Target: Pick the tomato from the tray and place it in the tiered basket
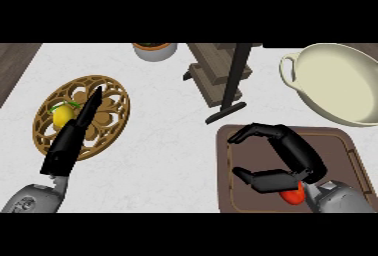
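The red tomato lies on the brown tray at the lower right, mostly hidden under the heel of my right hand. That hand arches over the tray with fingers and thumb bent but wide apart, nothing between them. The tiered basket, dark wood with a black post, stands at the top centre, behind the tray. My left hand lies open and straight over a round wooden trivet at the left.
A yellow lemon sits on the trivet beside my left hand. A large cream pot stands at the top right, close to the tray's far edge. A small white pot is at the top edge.
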